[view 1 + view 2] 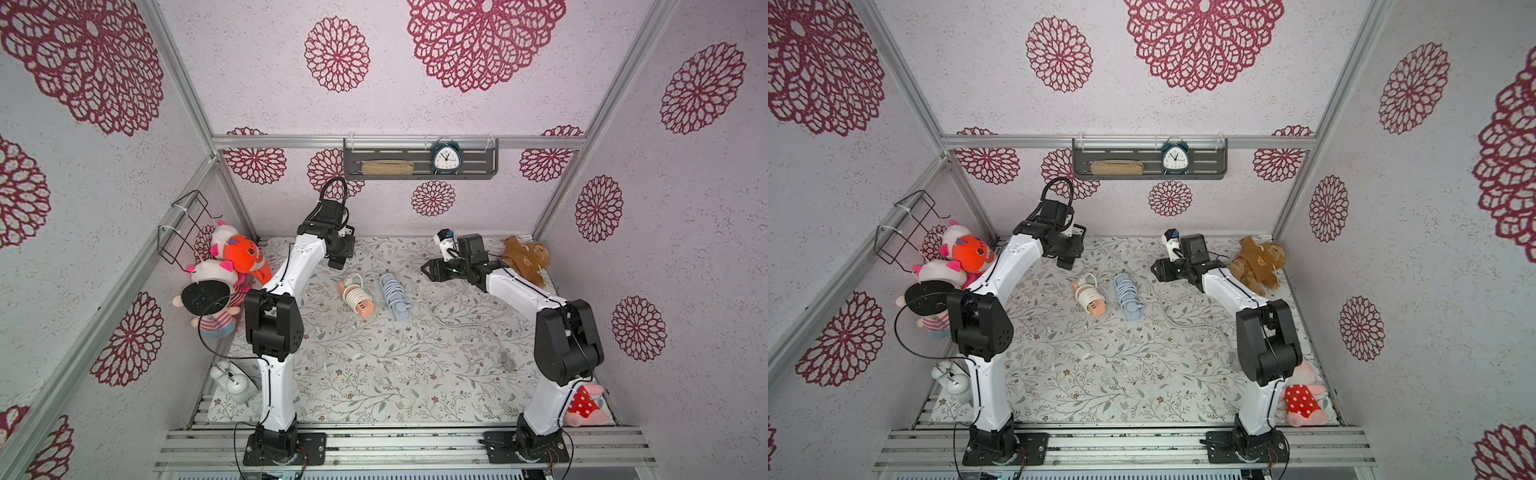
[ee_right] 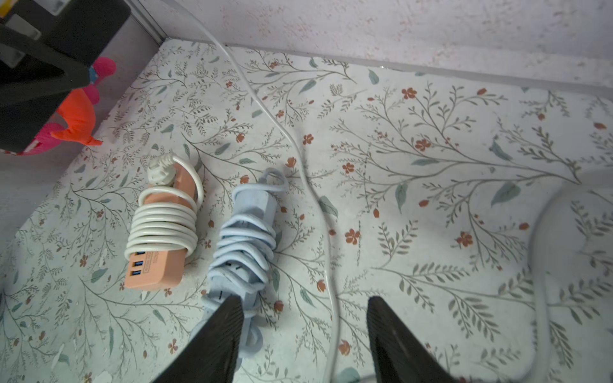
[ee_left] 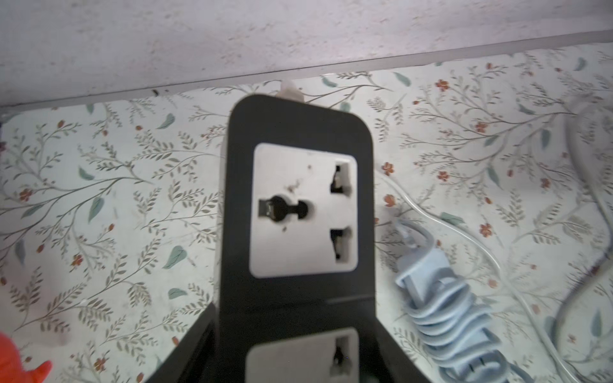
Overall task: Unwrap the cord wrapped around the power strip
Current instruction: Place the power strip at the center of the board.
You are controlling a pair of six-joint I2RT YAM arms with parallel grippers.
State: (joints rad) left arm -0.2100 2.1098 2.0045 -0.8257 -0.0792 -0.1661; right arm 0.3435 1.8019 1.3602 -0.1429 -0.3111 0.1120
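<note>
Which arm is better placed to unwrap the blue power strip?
Probably right: the right gripper is open and empty near the blue power strip; the left gripper holds the black power strip.

You see a black strip (image 3: 298,132) of smooth matt plastic, its pale socket faces scuffed. The orange strip (image 2: 156,275) is smooth plastic and its white cord (image 2: 162,228) glossy; the blue strip (image 2: 257,202) and blue cord (image 2: 245,247) look matt. Your table cover (image 2: 431,185) is a matt, worn floral print, the wall (image 1: 415,104) rough-textured, the frame (image 1: 291,142) brushed metal, the toys (image 1: 239,253) soft plush
</note>
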